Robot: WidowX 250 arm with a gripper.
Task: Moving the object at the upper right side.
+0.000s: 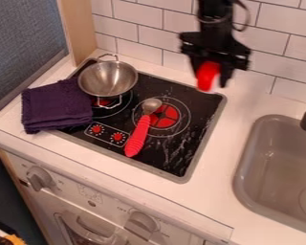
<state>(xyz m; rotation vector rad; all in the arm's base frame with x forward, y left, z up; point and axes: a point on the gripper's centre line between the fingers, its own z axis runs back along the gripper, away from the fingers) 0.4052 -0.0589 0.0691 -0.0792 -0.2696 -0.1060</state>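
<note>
The gripper (210, 83) is black; the object (207, 74) between its fingers is red. The stovetop (171, 160) is black with a grey border, pale ring markings and red burner centres. Both stove dials (117, 137) are red. The spoon (138, 136) has a red handle and grey head. The pot (108, 78) is silver; the towel (55, 106), left, is dark purple. The far wall (140, 33) carries white rectangular tiles with darker joint lines. The sink (246, 165), right, is grey.
</note>
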